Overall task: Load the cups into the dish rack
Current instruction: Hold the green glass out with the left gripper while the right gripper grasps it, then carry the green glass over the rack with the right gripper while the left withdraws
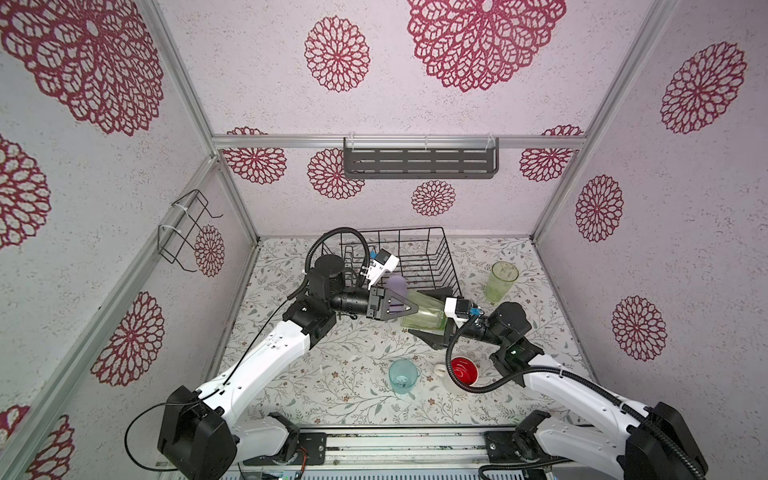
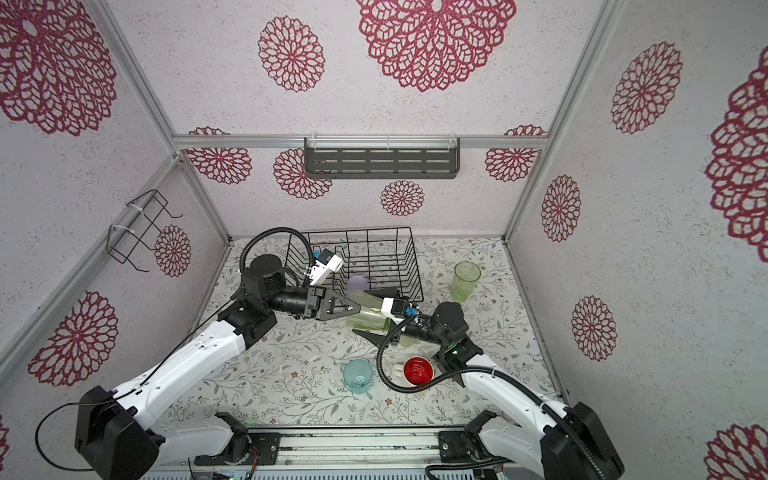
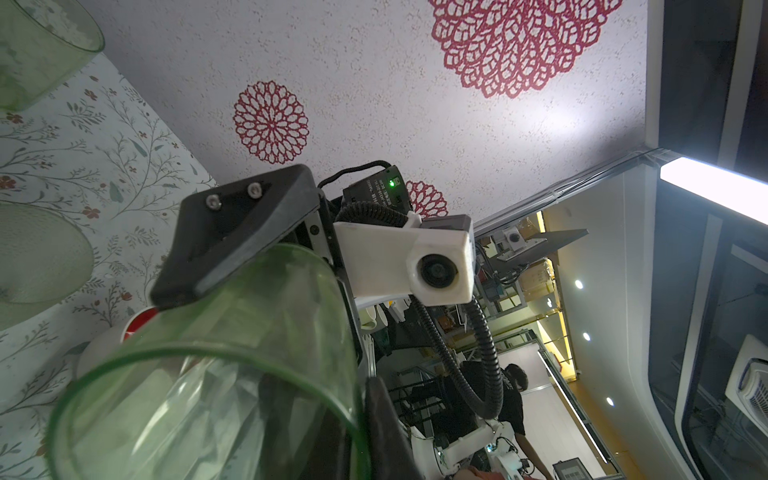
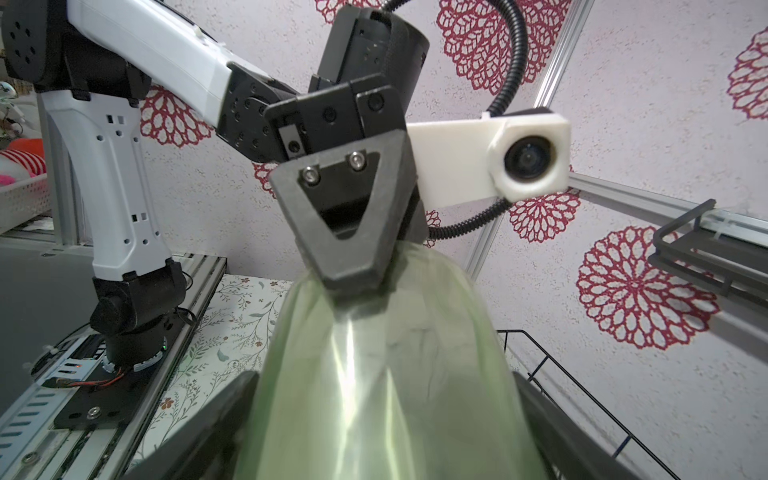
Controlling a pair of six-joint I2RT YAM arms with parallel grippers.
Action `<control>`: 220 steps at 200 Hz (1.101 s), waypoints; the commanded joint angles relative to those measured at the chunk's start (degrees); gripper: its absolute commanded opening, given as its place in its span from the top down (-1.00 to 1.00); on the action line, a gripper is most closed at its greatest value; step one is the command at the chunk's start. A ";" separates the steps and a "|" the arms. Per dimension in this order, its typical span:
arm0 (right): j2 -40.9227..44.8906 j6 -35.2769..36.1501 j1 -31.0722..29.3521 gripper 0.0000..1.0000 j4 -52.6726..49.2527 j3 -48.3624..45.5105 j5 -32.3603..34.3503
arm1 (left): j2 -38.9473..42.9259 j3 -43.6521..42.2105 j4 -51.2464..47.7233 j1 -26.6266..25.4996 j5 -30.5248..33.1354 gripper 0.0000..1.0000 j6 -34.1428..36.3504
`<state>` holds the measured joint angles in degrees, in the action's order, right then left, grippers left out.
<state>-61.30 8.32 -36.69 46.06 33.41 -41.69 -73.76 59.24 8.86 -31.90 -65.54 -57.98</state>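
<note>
Just before the dish rack (image 1: 399, 230), the right gripper (image 1: 423, 312) straddles the sideways clear-green glass (image 4: 382, 395), grip unclear, while the left gripper (image 1: 415, 306) pinches its rim. That thin hold may let it swing into the rack wire.

The dish rack (image 1: 399, 230) sits at the back middle of the table (image 1: 332, 386), under the wall shelf (image 1: 419, 162); the wire holder (image 1: 185, 232) hangs on the left wall. A tumbler (image 1: 397, 284) stands at the rack's near side. Just before the rack a glass (image 1: 419, 321) lies sideways, the left gripper (image 1: 415, 307) at its left end, the right gripper (image 1: 426, 312) astride it. Right of the rack stands a second glass (image 1: 500, 282). Near the front, a cup (image 1: 402, 376) sits left of the mug (image 1: 464, 372)
</note>
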 commanded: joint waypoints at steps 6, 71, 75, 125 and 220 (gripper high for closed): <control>1.56 -1.09 -0.05 -0.83 3.59 0.65 0.03 | -0.95 2.98 -1.74 -0.31 -0.36 0.78 1.11; 1.26 -1.83 -0.05 -0.84 2.57 1.25 0.47 | 1.06 2.47 0.77 -0.48 -0.12 0.78 0.35; 1.27 -1.69 -0.05 -0.84 2.28 1.41 0.20 | 1.16 2.33 1.35 -0.51 -0.16 0.78 -0.09; 0.30 -1.43 -0.05 -0.79 1.01 2.32 -1.10 | 0.83 1.54 6.58 -0.76 -0.56 0.78 -3.76; 0.83 -0.89 -0.05 -0.51 -0.36 2.27 0.39 | 0.32 0.70 5.78 -0.18 0.07 0.17 -3.28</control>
<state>-61.17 7.88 -36.53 45.60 33.54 -40.73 -74.48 60.05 12.75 -32.01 -65.52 -62.43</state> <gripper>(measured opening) 0.824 0.269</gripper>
